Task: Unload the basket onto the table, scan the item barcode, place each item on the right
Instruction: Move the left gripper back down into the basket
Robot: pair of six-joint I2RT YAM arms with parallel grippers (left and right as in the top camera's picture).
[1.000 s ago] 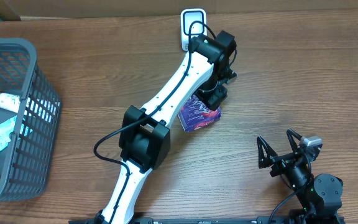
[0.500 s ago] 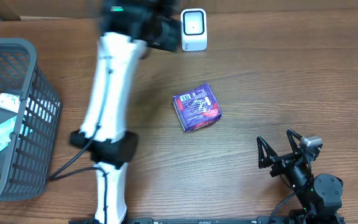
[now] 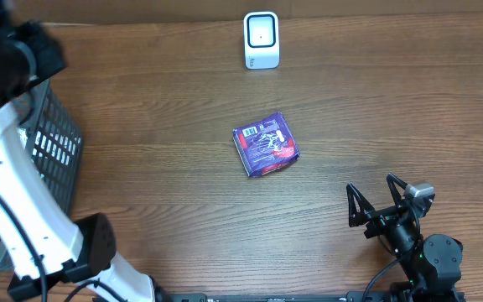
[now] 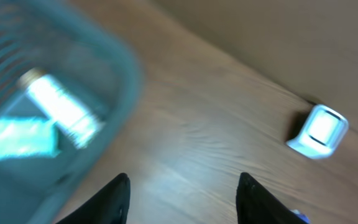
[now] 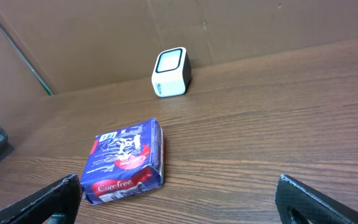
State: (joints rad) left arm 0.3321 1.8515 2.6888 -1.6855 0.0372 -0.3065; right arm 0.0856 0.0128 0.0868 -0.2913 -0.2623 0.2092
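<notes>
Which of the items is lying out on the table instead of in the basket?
The purple packet, flat on the table, apart from the white scanner. The bottle and the pale packet both sit inside the basket.

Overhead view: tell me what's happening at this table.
Nothing is being held right now. The small purple wrapped packet lies alone in the middle, white label facing up, apart from the white box-shaped scanner at the far edge. The left gripper hovers open and empty by the grey plastic basket. The right gripper sits open near the front, well clear of the packet.
</notes>
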